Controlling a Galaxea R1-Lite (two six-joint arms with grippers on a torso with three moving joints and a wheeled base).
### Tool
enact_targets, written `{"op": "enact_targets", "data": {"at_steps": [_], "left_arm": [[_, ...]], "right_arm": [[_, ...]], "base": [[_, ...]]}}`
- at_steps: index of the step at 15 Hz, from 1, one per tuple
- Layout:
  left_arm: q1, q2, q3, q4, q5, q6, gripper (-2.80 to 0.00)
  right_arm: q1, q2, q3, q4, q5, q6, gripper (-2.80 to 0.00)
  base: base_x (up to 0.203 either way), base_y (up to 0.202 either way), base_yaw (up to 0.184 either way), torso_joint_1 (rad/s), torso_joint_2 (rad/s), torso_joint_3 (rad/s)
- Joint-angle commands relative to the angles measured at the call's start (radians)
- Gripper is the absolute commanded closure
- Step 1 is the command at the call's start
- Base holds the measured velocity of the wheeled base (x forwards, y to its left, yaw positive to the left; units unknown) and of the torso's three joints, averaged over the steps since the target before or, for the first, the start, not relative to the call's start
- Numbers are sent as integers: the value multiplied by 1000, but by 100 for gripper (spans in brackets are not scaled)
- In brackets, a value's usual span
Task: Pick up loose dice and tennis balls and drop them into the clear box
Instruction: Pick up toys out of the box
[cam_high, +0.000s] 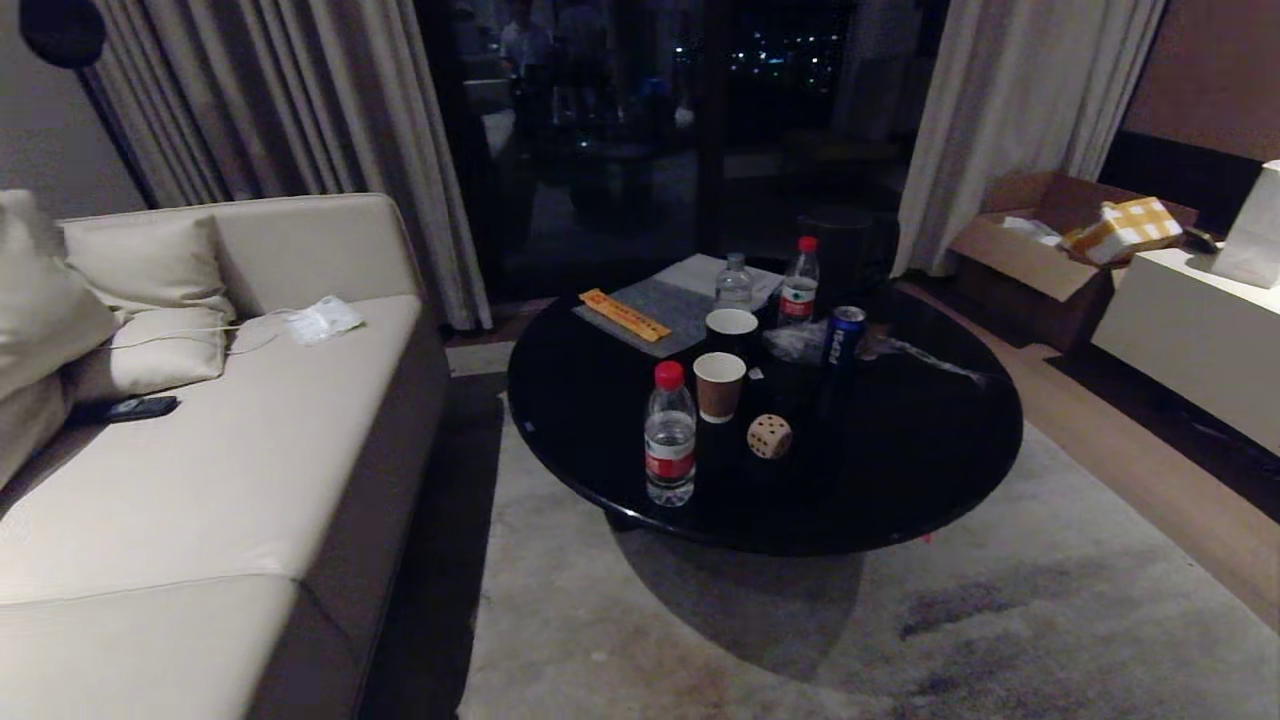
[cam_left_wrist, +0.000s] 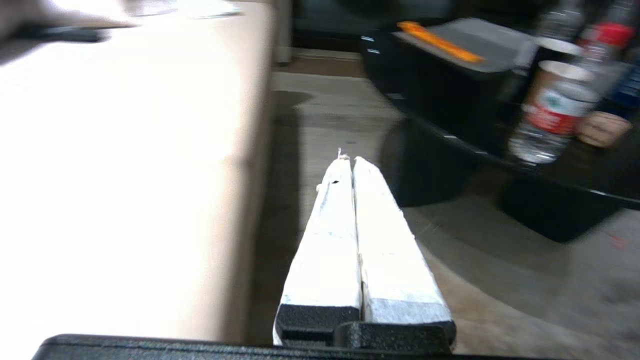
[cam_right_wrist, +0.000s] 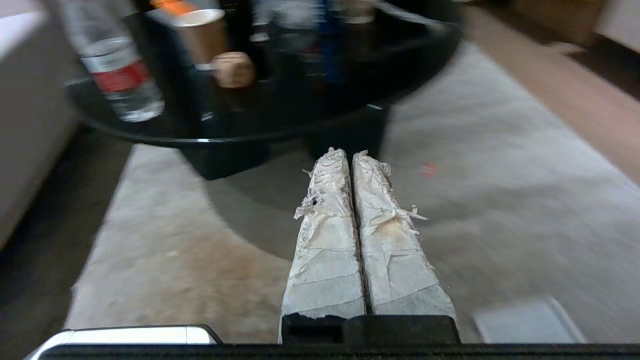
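Bench (cam_high: 900, 480) centre, sofa (cam_high: 200, 480) to its left, rug (cam_high: 1000, 620) under it. On bench: die (cam_high: 769, 436) near front edge, water bottle (cam_high: 670, 435) just left of it, paper cup (cam_high: 719, 385) behind between them. Can (cam_high: 845, 335) and second bottle (cam_high: 799, 283) farther back. Cardboard box (cam_high: 1040, 250) far right on floor.

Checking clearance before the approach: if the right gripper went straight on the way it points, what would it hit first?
Likely the table's dark base under the round black table. The right gripper, shut and empty, points low across the rug, below the tabletop. Depth is unclear, so it might graze the rug first.
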Motion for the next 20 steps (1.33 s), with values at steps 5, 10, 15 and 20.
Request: {"op": "enact_targets", "data": {"at_steps": [5,10,15,20], "left_arm": [[0,2,2,0,1,-3,0],[2,2,2,0,1,-3,0],[1,2,2,0,3,-6,0],[0,2,2,0,3,-6,0]], "right_arm": [[1,1,0,1,0,3,0],[1,1,0,1,0,3,0],[1,1,0,1,2,3,0],[1,1,0,1,0,3,0]], "base": [[0,-3,58,1,2,0],[13,0,0,0,1,1],[175,0,-1,3,3,4],[183,0,0,2,3,3]]}}
